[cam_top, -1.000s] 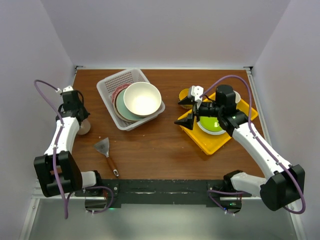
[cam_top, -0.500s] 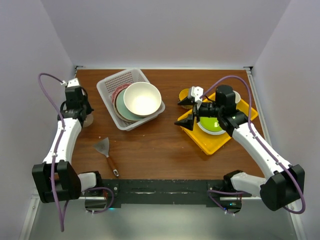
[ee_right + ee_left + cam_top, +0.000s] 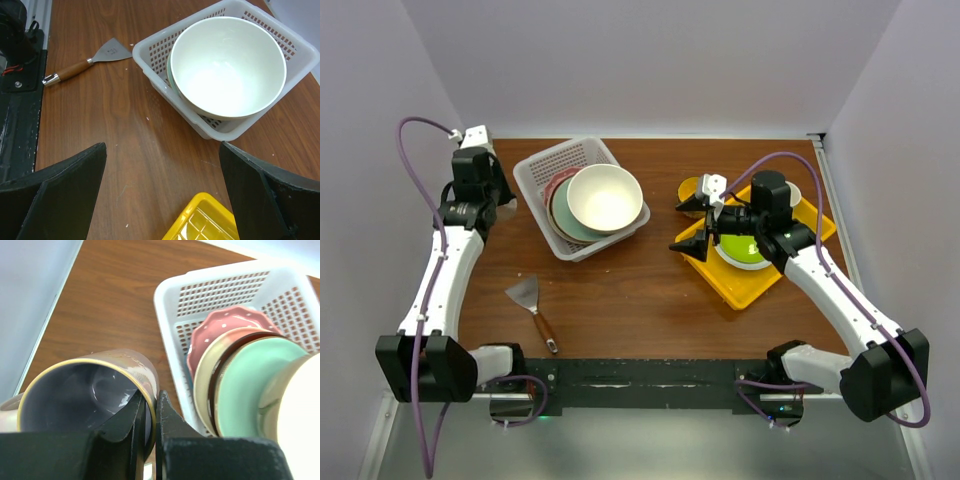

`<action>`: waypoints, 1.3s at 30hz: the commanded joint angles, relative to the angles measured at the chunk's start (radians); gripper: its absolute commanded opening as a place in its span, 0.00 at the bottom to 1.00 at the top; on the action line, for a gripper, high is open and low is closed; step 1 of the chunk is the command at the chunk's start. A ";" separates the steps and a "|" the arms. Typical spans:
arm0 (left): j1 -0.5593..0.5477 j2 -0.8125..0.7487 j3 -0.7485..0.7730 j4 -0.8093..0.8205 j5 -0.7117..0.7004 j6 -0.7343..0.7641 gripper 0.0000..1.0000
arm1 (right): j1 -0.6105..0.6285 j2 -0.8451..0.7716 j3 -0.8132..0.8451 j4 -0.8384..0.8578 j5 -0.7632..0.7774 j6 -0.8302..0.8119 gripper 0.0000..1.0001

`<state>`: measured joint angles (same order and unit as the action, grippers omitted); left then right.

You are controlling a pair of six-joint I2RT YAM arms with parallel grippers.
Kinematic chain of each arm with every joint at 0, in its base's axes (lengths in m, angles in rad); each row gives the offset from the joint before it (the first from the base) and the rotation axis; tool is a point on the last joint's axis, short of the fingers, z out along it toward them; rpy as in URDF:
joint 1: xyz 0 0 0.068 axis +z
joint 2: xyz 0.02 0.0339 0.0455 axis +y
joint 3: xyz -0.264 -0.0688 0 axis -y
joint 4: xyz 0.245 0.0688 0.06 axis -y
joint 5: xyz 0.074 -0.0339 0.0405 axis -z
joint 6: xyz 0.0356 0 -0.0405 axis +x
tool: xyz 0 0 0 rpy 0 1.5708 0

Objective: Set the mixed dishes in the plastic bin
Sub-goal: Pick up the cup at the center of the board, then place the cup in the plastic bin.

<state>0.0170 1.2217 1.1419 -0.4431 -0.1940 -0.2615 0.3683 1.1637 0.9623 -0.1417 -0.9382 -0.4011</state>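
1. The left gripper [image 3: 150, 401] is clamped on the pinkish mug [image 3: 127, 362]. One finger is inside the rim and the other is against the outer wall.
2. The mug hangs tipped, with its gold-edged mouth facing the wrist camera and its grey inside showing. It is just outside the left side of the plastic bin [image 3: 220, 290], over the brown table [image 3: 620, 290].
3. From above, the left arm reaches to the far left corner of the table. The mug is almost wholly hidden under the gripper there.
4. The bin sits at the far middle-left of the table, turned at an angle, and it is already stacked with dishes.
5. The large cream bowl [image 3: 605, 197] lies on top.
6. Under it is a dark-rimmed bowl with a pale green inside [image 3: 250, 385], then a cream-pink plate [image 3: 209, 362], and a pink dotted plate [image 3: 225, 325] at the back.
7. The right gripper [image 3: 686, 226] is spread wide with nothing in it. It hovers between the bin and the yellow tray [image 3: 740, 285].
8. A lime-green plate [image 3: 740, 245] lies on the tray, partly under the right arm.
9. A yellow mug [image 3: 690, 188] stands just beside the tray's far left edge.
10. A wooden-handled scraper [image 3: 532, 305] lies on the table near the left arm, well apart from the bin.
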 commanded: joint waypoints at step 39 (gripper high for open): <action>-0.259 0.671 0.775 0.115 0.044 0.133 0.00 | -0.014 0.025 -0.007 0.014 -0.036 -0.013 0.98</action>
<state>-0.2218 1.8683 1.7828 -0.4496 -0.1543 -0.1860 0.3626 1.1893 0.9581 -0.1421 -0.9424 -0.4084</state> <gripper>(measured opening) 0.109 0.983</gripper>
